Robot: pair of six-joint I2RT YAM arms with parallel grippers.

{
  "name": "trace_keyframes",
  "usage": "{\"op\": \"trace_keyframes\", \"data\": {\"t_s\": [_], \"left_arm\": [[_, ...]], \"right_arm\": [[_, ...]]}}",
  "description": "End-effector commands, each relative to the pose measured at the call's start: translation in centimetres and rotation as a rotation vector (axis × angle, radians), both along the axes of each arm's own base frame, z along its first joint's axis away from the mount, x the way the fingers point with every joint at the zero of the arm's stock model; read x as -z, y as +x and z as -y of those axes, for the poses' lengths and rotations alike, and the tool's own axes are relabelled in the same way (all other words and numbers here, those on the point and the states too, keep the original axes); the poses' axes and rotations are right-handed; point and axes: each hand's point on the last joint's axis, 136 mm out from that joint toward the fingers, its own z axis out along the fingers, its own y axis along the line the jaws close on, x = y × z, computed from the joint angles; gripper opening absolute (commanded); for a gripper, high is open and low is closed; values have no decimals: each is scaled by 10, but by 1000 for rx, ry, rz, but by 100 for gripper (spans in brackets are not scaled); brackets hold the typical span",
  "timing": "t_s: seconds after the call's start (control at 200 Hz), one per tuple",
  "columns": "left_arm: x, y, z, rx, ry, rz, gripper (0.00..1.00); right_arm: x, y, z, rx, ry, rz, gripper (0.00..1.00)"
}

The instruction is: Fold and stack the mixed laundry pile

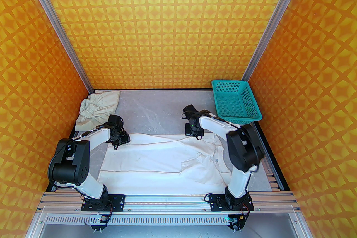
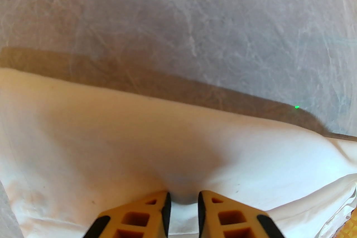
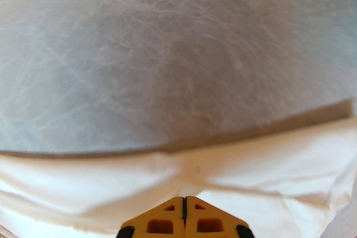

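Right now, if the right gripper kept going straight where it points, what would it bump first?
The white long-sleeved shirt: the right gripper is shut with its tips at the puckered cloth, probably pinching it. Beyond the shirt's edge comes the grey tabletop, though depth is hard to judge.

You have a grey marbled tabletop (image 1: 156, 111) carrying a spread white long-sleeved shirt (image 1: 145, 158) at the near edge, a crumpled beige-cream garment (image 1: 97, 111) far left, a teal plastic mesh basket (image 1: 237, 103) far right

My white-and-black left arm (image 1: 94, 135) bent forward and low, yellow-fingered left gripper (image 2: 182, 199) slightly open over the white cloth shirt (image 2: 111, 133), right arm (image 1: 220, 126) mirrored, right gripper (image 3: 184, 202) tips pressed together
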Motion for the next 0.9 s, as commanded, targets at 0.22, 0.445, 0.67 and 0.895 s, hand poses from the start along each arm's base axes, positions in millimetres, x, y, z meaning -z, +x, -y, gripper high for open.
{"op": "trace_keyframes", "data": {"t_s": [0.22, 0.445, 0.67, 0.895], "left_arm": [[15, -17, 3, -36, -24, -53, 24], [7, -15, 4, -38, -32, -34, 24], [-2, -13, 4, -29, -31, -18, 24], [-42, -8, 5, -6, -31, 47, 28]], "right_arm": [[-33, -53, 10, 98, 130, 50, 0], [-26, -99, 3, 164, 225, 44, 3], [2, -136, -11, 226, 329, -8, 35], [-39, -126, 16, 160, 207, 93, 48]]}}
